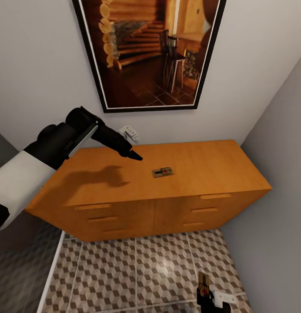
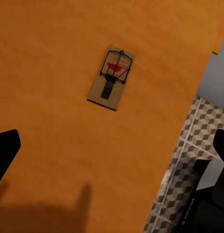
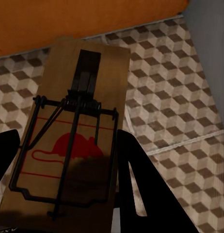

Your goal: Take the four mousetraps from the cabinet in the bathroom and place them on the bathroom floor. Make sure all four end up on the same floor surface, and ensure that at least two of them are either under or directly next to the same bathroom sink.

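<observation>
One mousetrap on the cabinet [image 1: 162, 172] is lying flat near the middle of the orange-brown cabinet [image 1: 202, 165] top, wire frame up. The left end effector [image 1: 134, 155] is hovering over that surface just beside the trap, its fingers spread apart and holding nothing. Low in front of the cabinet, above the cube-patterned bathroom floor [image 1: 146, 269], the right end effector [image 1: 205, 292] is gripping a second mousetrap [image 3: 73, 145], clamped between its dark fingers [image 3: 141, 184].
</observation>
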{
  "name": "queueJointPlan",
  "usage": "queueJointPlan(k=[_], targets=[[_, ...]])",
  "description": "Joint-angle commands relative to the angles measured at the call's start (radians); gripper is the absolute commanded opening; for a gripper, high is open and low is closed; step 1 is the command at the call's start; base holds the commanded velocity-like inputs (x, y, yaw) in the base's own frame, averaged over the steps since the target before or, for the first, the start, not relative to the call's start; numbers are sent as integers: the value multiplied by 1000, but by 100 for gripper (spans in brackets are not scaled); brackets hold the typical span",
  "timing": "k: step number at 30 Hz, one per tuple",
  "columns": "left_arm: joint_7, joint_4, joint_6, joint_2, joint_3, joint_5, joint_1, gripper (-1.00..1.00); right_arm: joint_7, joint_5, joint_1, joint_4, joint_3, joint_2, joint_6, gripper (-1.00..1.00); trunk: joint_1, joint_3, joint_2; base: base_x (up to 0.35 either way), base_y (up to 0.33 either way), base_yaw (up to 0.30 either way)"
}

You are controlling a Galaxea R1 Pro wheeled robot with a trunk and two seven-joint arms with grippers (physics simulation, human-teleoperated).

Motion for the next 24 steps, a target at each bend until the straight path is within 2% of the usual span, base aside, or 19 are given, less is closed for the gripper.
queueJointPlan(k=[1,5,11,24], targets=[[2,0,6,1,-3,7,-2,100,-7,-3,-1,0,9,0,-2,-100,1,-2,-2,52,-238,0],[2,0,6,1,-5,6,-2,100,-7,-3,-1,0,9,0,-2,-100,1,-2,-2,20,-103,0],[2,1,6,1,-26,7,-2,100,-7,-3,-1,0,9,-1,-2,-100,1,-3,-2,3,-13,0],[2,8,6,-5,-30,7,-2,100,-7,-3,-1,1,9,0,-2,-100,1,-17,-2,0,0,0]])
